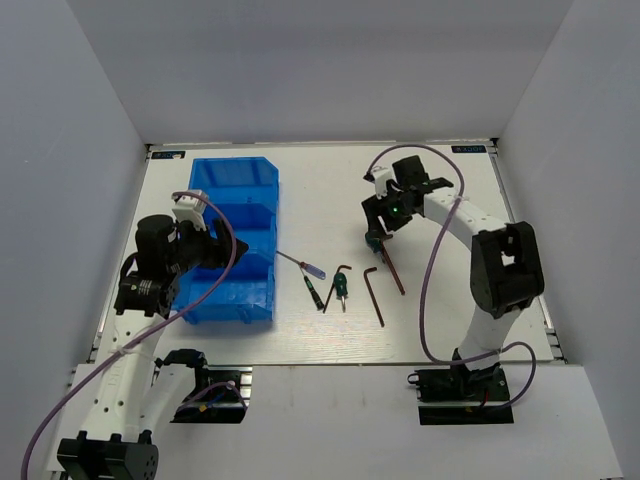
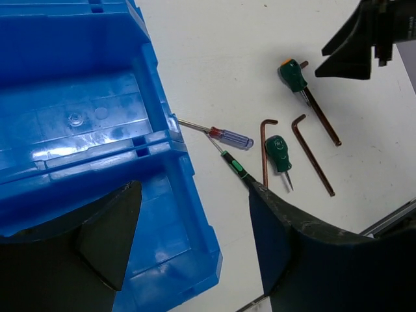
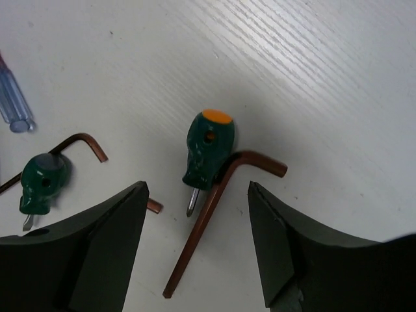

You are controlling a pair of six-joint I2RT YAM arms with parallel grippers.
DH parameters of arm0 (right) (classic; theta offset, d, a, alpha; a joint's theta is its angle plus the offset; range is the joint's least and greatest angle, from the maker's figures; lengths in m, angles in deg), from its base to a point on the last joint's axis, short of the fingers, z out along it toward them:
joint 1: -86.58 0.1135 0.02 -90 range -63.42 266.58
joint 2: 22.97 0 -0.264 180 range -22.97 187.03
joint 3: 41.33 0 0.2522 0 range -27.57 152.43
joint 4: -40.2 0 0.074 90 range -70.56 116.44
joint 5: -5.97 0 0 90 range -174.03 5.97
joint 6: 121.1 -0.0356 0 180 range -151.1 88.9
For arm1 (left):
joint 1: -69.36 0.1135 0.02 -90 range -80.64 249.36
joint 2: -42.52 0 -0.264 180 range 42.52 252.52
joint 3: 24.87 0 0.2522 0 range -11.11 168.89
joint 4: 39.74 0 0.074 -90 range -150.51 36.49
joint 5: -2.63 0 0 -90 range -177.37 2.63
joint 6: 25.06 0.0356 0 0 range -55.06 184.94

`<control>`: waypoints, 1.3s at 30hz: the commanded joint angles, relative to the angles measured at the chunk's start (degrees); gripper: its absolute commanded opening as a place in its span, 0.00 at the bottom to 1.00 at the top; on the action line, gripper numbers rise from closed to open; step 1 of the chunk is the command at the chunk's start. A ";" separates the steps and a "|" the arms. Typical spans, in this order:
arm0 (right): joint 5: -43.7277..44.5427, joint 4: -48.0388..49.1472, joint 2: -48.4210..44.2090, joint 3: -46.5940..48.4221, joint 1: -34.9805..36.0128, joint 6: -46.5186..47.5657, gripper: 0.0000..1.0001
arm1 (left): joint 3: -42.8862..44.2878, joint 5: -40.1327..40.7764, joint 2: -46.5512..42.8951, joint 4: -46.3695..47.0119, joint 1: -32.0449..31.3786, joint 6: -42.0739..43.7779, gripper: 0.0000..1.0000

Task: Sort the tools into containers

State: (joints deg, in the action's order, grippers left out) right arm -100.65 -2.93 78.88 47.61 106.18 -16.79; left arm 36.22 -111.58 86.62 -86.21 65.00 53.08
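A bright blue is shown throughout by the rectangular divided plastic bin [image 1: 240, 180]. The white worktop [image 3: 312, 78] is marked with fine grey grain lines. One stubby dark-green-handled screwdriver [image 3: 207, 146] is capped in orange, the other stubby green screwdriver [image 3: 42, 185] in dark green. The L-shaped metal hex keys [image 3: 209, 208] are coppery brown. The thin screwdriver [image 2: 231, 138] is handled in translucent purple-blue with a red collar.

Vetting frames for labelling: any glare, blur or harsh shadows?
Top external: even light, soft shadows, tools small but sharp. Left wrist: pale glare patches on the blue bin floor, tools crisp. Right wrist: sharp, table grain readable, soft shadow beside the orange-capped screwdriver.
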 commanded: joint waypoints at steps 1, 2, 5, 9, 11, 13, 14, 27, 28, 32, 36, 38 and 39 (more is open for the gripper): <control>3.96 2.12 2.92 4.70 0.88 0.11 0.69 | 0.92 0.48 -0.94 -0.60 -0.21 0.87 0.77; 3.62 1.94 4.58 5.15 1.58 0.37 0.69 | 1.44 0.48 -0.33 -0.60 -0.21 0.87 0.77; 5.01 2.56 6.96 6.82 2.81 0.81 0.68 | 1.97 0.48 0.20 -0.60 -0.21 0.87 0.77; 8.27 3.96 9.07 7.18 4.48 1.69 0.66 | 1.98 1.00 -1.20 -1.83 -0.21 0.87 0.77; 9.14 3.79 9.69 6.83 4.92 1.95 0.66 | 1.98 1.70 -1.91 -2.44 -0.21 0.87 0.77; 9.59 3.53 10.13 6.48 5.80 1.95 0.65 | 1.45 1.71 -2.44 -2.97 -0.21 0.87 0.77; 9.94 3.44 10.13 5.95 5.89 1.78 0.65 | 1.45 1.71 -2.44 -2.97 -0.21 0.87 0.77; 16.36 2.73 12.68 4.36 7.83 0.99 0.52 | 1.98 3.28 -5.16 -5.35 -0.21 -1.32 0.77; 16.36 2.56 12.85 4.45 7.91 1.07 0.52 | 1.98 3.29 -5.16 -5.35 -0.21 -1.33 0.77; 16.18 1.07 13.38 5.06 8.00 1.08 0.44 | 1.98 3.29 -5.69 -5.35 -0.21 -1.85 0.76; 13.12 -0.25 12.77 7.79 7.92 1.34 0.06 | 2.50 3.29 -5.69 -5.35 -0.21 -2.99 0.71; 7.51 -0.95 12.07 11.72 7.92 2.56 0.00 | 2.50 3.29 -5.69 -4.74 -0.21 -3.00 0.67; 4.44 -1.13 12.15 14.53 8.09 3.00 0.00 | 2.50 2.77 -5.69 -4.21 -0.21 -3.00 0.66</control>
State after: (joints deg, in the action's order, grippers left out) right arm -88.59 -3.47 91.88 54.76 113.72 -15.35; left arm 36.64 -108.74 81.51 -91.18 65.00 50.63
